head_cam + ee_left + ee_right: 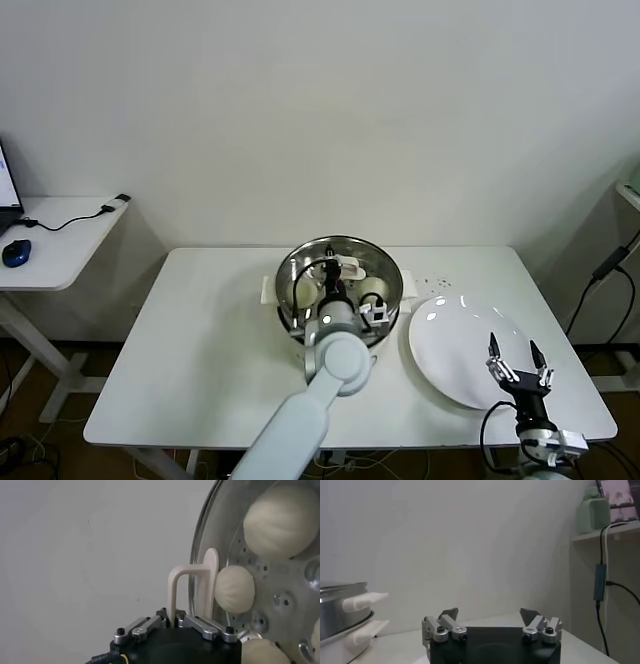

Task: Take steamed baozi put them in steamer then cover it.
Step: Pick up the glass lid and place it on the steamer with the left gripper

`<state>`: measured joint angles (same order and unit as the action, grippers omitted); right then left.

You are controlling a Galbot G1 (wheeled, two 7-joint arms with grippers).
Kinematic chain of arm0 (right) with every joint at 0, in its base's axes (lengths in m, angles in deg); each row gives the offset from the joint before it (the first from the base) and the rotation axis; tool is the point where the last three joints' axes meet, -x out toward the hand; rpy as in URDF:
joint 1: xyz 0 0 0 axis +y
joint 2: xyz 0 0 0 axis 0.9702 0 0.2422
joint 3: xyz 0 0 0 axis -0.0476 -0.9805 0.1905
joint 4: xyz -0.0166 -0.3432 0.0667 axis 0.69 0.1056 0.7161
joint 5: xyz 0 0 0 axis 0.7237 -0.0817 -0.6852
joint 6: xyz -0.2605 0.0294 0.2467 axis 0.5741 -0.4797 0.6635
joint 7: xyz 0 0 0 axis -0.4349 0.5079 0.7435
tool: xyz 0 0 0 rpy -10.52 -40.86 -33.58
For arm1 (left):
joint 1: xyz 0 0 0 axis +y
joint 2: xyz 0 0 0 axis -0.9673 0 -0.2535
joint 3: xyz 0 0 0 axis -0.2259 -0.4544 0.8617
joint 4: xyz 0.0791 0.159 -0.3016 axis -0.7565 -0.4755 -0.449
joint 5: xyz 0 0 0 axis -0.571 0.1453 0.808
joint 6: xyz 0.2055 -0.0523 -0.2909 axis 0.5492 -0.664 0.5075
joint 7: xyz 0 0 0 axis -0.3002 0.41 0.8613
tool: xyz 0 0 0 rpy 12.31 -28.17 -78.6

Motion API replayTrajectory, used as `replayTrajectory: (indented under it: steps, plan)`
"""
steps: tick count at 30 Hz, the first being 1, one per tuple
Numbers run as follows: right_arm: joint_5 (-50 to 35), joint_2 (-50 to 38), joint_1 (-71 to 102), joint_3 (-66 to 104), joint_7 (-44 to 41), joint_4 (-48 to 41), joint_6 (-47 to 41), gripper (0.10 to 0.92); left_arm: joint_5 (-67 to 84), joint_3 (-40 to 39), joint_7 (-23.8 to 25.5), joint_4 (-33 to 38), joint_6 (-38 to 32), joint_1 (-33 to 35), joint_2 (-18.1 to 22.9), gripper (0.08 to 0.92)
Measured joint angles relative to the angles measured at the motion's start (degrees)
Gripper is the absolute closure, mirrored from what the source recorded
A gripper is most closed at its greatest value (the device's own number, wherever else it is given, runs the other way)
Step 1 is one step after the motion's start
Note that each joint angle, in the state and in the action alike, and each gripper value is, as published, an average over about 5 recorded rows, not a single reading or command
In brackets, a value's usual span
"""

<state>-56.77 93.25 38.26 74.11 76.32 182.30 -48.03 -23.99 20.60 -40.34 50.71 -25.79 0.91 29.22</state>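
Note:
The steamer stands at the table's middle back on its white pot base. My left gripper reaches over it and is shut on the white handle of the clear glass cover. The cover lies across the steamer's mouth; I cannot tell whether it rests on the rim. Cream-white baozi show through the glass on the perforated floor, another one beside the handle; two show in the head view. My right gripper is open and empty at the front right.
A flat white plate lies right of the steamer, with the right gripper over its front edge. The steamer's white side handles show in the right wrist view. A side table with a mouse and cable stands at the left.

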Motion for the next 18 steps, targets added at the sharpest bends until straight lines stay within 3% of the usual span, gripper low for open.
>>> replayTrajectory:
  steps: [18]
  plan:
    - [0.04, -0.06, 0.04, -0.14, -0.09, -0.33, 0.48, 0.203, 2.54, 0.30, -5.11, -1.10, 0.03, 0.96, 0.01, 0.835]
